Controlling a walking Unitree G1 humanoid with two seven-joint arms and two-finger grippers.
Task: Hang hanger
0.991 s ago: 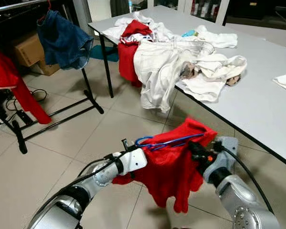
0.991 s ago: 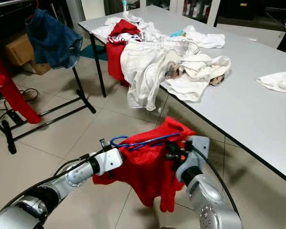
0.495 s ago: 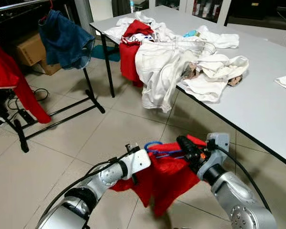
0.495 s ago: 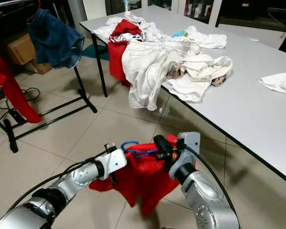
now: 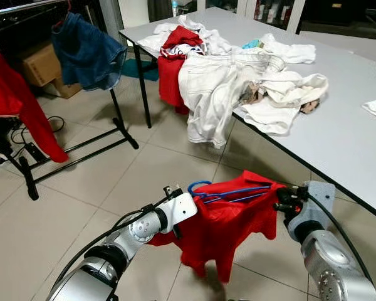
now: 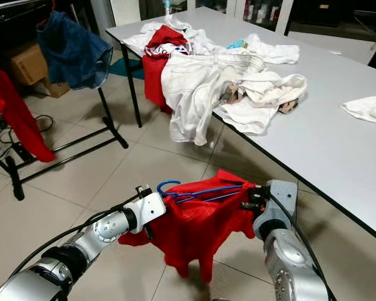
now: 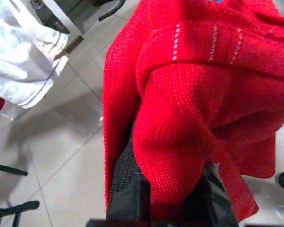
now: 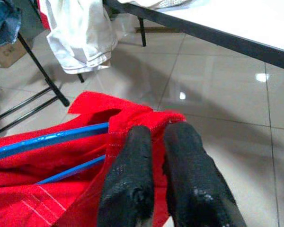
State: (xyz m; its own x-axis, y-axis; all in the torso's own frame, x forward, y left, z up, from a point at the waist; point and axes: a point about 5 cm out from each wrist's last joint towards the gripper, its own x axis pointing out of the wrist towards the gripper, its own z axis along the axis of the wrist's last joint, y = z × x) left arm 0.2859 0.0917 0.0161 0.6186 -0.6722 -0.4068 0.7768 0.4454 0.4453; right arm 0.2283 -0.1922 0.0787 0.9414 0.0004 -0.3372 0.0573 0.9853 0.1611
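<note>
A red sweater [image 5: 222, 222] hangs on a blue hanger [image 5: 232, 192], held low over the floor between both arms. The hanger's hook [image 5: 197, 186] points toward my left arm. My left gripper [image 7: 168, 158] is shut on a thick fold of the sweater's left side, and its fingers [image 7: 128, 184] are partly buried in the knit. My right gripper [image 8: 158, 135] is shut on the sweater's right shoulder edge, just past the hanger's blue bars [image 8: 47, 141]. In the left eye view the right gripper [image 5: 282, 204] is level with the hanger.
A black clothes rack [image 5: 75, 149] stands at the far left with a blue denim garment [image 5: 84, 53] and a red garment [image 5: 15, 106] on it. On my right, a grey table [image 5: 344, 147] carries a pile of white clothes [image 5: 225, 84]. Tiled floor lies between.
My right gripper has moved out to the right, away from the left one. The sweater, bunched half a second ago, is spread along the hanger again.
</note>
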